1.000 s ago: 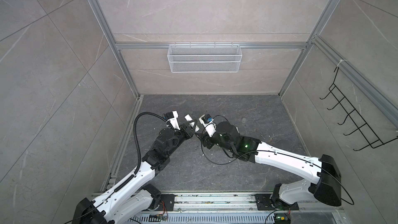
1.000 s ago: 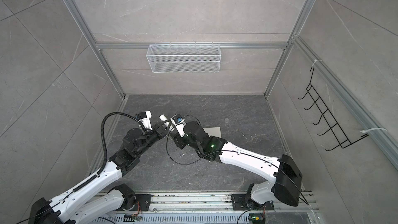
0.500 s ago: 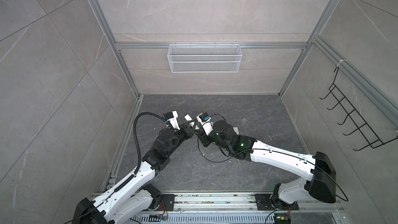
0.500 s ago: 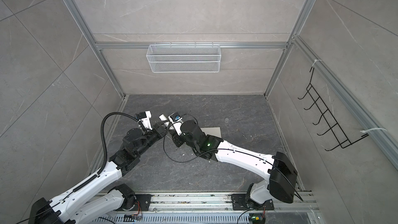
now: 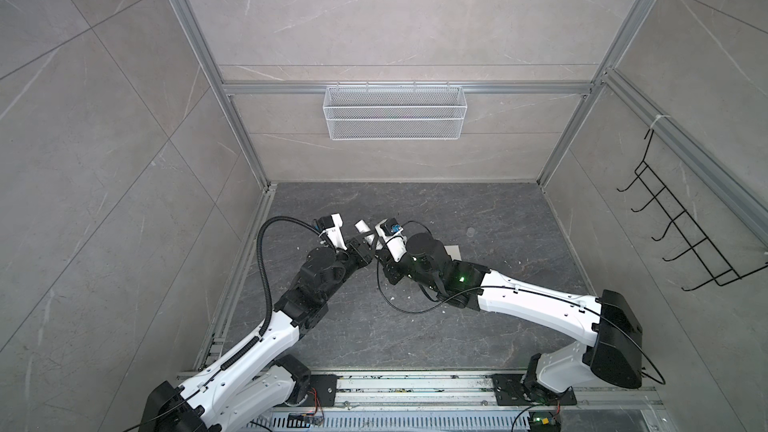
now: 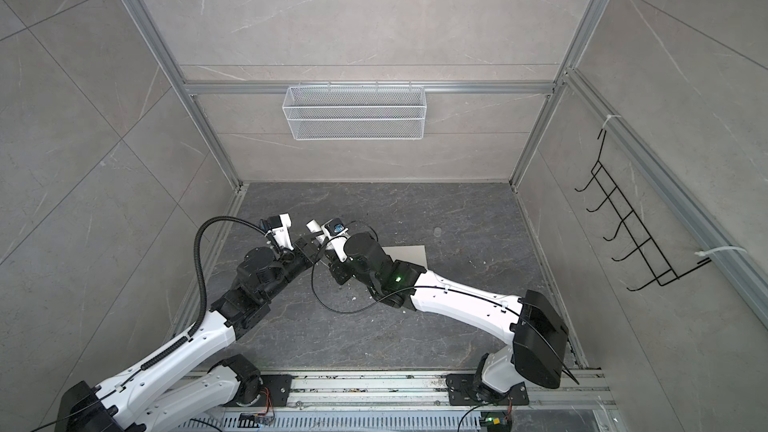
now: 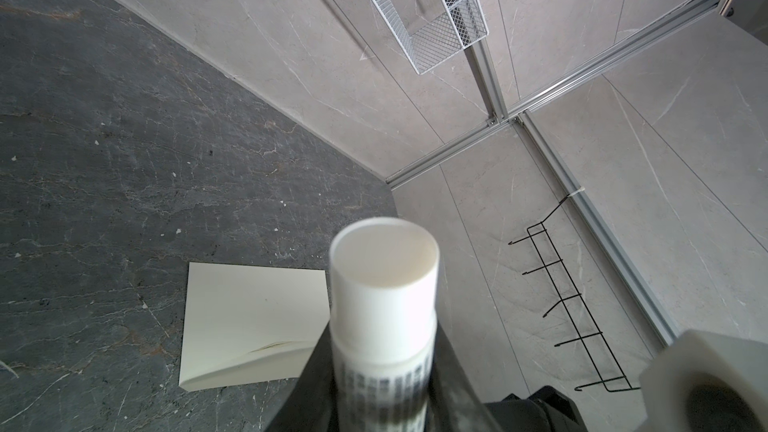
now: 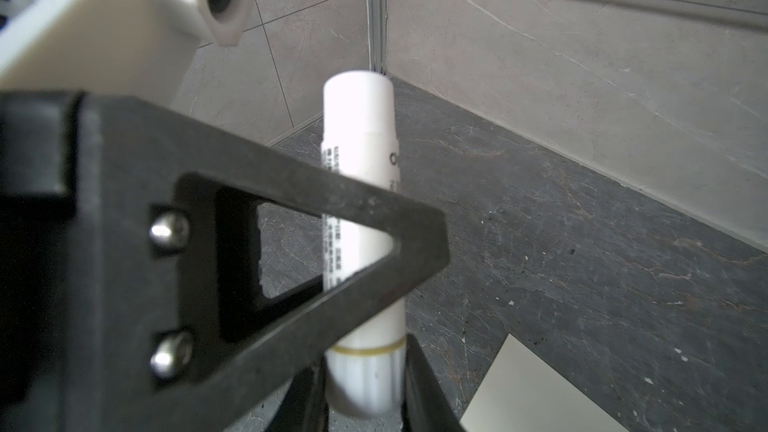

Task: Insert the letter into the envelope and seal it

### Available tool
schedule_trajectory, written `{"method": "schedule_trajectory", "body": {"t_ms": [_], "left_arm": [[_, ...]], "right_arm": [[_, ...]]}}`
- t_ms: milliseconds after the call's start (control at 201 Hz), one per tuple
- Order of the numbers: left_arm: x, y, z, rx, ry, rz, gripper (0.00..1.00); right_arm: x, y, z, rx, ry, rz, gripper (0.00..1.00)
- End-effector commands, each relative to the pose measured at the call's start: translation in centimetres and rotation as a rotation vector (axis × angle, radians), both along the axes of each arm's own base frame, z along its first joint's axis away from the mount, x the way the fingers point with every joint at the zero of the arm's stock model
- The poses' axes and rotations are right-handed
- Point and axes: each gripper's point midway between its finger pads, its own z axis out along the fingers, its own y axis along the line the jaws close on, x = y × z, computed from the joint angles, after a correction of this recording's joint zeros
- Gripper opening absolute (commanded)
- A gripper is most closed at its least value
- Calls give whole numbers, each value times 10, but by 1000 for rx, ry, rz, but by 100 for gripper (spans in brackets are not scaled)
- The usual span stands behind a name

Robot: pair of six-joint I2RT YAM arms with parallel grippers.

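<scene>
A white glue stick [image 7: 384, 284] stands between both grippers, above the left middle of the dark floor. My left gripper [image 7: 384, 367] is shut on its printed barrel, the cap end sticking out past the fingers. My right gripper [image 8: 363, 392] is shut on the ribbed base end of the glue stick [image 8: 359, 139], below the yellow ring. In both top views the grippers meet at the glue stick [image 5: 363, 227] [image 6: 313, 227]. The cream-white envelope [image 7: 249, 317] [image 6: 409, 253] lies flat on the floor, partly under the right arm. The letter is out of view.
A white wire basket [image 5: 395, 118] hangs on the back wall and a black hook rack [image 5: 681, 238] on the right wall. A small pale round piece [image 5: 470, 232] lies on the floor behind the envelope. The left finger [image 8: 291, 243] crosses the right wrist view.
The right arm has shifted left toward the left gripper, and its jaws have closed in on the base of the glue stick. The left arm has stayed still.
</scene>
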Motion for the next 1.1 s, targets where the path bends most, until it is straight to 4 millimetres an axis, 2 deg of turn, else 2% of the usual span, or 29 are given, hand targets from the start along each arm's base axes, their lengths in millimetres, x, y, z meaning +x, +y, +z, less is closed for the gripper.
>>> {"method": "schedule_trajectory", "body": {"t_ms": [0,169,503,603,732,802,886,936,991,1056,1091], "left_arm": [[-7,-8,30,-37,-96,-56,0],[-22,-17,44,12,-230,-153,0],[-65,-37,75,30,-481,-382,0],[-70,-39,79,25,-502,-415,0],[-74,-42,81,14,-513,-441,0],[-72,-42,81,10,-507,-432,0],[-60,-37,76,3,-452,-369,0],[-52,-34,74,-6,-415,-324,0],[-41,-29,70,-19,-364,-268,0],[-32,-24,68,-30,-322,-214,0],[-29,-22,67,-38,-300,-197,0]], "right_arm": [[4,0,28,64,-38,-13,12],[-2,-8,36,120,24,117,9],[-21,-35,79,400,227,505,8],[-31,-36,87,422,263,600,8],[-39,-34,88,427,310,682,8],[-38,-34,84,424,322,675,10],[-28,-34,81,417,314,610,13],[-19,-37,78,403,300,539,22],[-8,-42,73,378,256,438,24],[3,-51,68,333,173,306,38],[5,-57,64,280,102,221,48]]}}
